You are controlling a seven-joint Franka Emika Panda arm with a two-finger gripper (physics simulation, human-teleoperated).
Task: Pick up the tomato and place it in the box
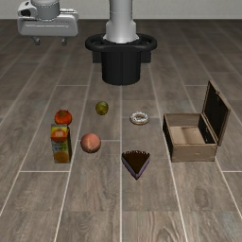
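Tomato (63, 117) sits just behind the juice carton (60, 144), well apart from the open box (192, 151), and the gripper (47, 21), whose state cannot be told, risks toppling that carton or grabbing the nearby peach (90, 143) instead.

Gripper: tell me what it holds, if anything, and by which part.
Nothing. The gripper hangs open and empty; the tomato sits well apart from it, untouched.
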